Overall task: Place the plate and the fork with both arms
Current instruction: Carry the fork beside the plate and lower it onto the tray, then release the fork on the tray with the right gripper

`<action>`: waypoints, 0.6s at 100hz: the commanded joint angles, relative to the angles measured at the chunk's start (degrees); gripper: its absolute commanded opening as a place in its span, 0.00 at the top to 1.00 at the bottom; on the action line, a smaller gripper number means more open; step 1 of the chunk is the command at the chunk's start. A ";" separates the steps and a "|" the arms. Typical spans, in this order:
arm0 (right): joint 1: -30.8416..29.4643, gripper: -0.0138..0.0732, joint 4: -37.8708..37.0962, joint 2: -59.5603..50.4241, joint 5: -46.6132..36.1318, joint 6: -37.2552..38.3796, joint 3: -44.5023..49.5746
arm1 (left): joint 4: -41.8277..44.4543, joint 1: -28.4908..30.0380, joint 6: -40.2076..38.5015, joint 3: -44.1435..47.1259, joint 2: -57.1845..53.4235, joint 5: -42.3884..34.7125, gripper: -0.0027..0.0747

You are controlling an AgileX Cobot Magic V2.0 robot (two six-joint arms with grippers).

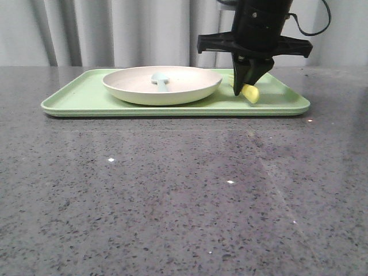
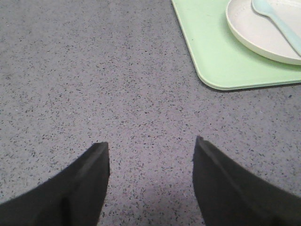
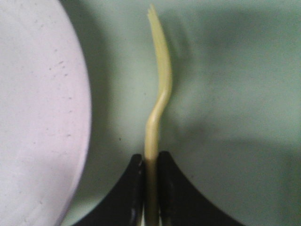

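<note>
The cream plate (image 1: pixel 162 85) rests on the light-green tray (image 1: pixel 86 95), a pale blue utensil (image 1: pixel 160 79) lying in it. My right gripper (image 1: pixel 248 86) hangs over the tray's right part, shut on the handle of the yellow fork (image 1: pixel 250 92). In the right wrist view the fork (image 3: pixel 159 89) runs edge-on out from between the fingers (image 3: pixel 171 183), tines away from them, beside the plate's rim (image 3: pixel 42 117). My left gripper (image 2: pixel 151 147) stands open over bare countertop, nothing between its fingers; the tray's corner (image 2: pixel 211 66) and the plate (image 2: pixel 256 33) lie ahead of it.
The grey speckled countertop (image 1: pixel 172 190) stretches in front of the tray. Grey curtains (image 1: pixel 115 31) hang behind the table. The left arm does not show in the front view.
</note>
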 commanded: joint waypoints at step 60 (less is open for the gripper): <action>-1.64 0.97 -0.19 -4.18 -3.67 -0.52 -1.15 | -0.93 0.02 -0.19 -1.63 0.01 -4.15 0.47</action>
